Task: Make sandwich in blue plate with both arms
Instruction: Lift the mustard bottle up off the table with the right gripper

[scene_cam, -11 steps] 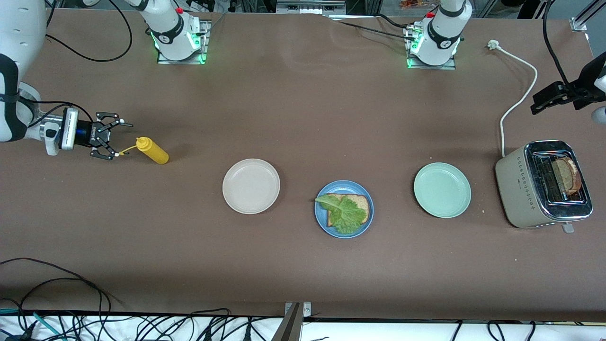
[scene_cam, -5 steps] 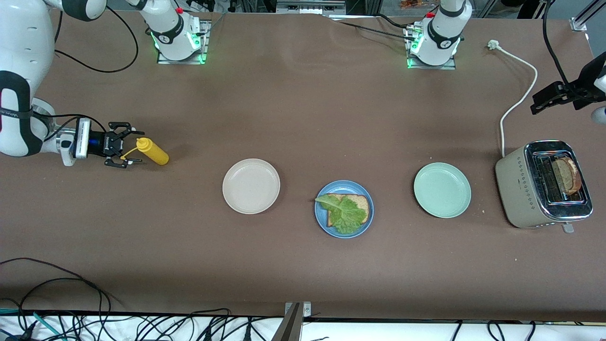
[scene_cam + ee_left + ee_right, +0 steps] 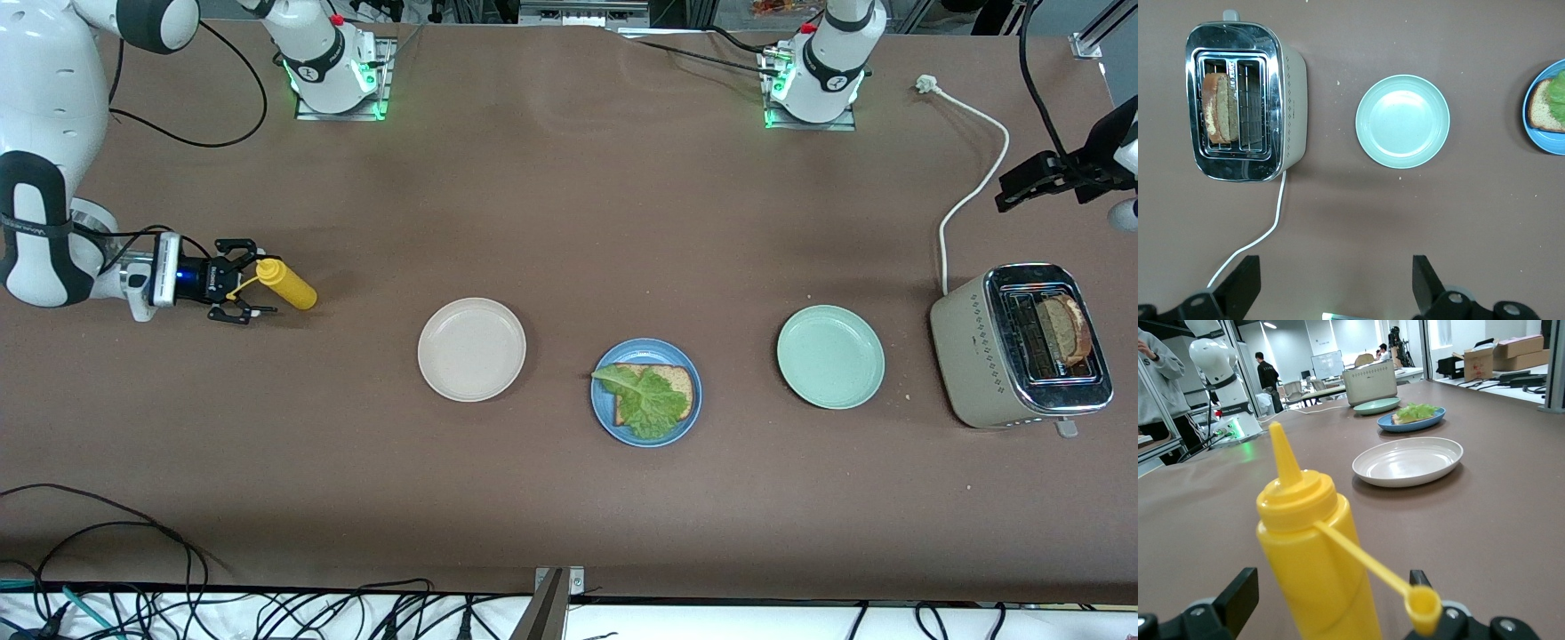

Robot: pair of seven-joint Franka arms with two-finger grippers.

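Mustard bottle (image 3: 286, 283), cream plate (image 3: 471, 348), mint plate (image 3: 830, 356), toaster (image 3: 1019, 347).

Bright, even overhead light, soft shadows and a few hot spots

The brown table (image 3: 569, 222) is evenly lit; the yellow squeeze bottle (image 3: 286, 284) and toaster (image 3: 1021, 347) cast only faint, short shadows. Green lamps glow at both arm bases, and the toaster's chrome top glares. In the right wrist view the bottle looms large and slightly soft while ceiling lights shine in the background.

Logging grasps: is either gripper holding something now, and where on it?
Nothing is held. The right gripper stands open around the yellow bottle; the left gripper waits open above the toaster.
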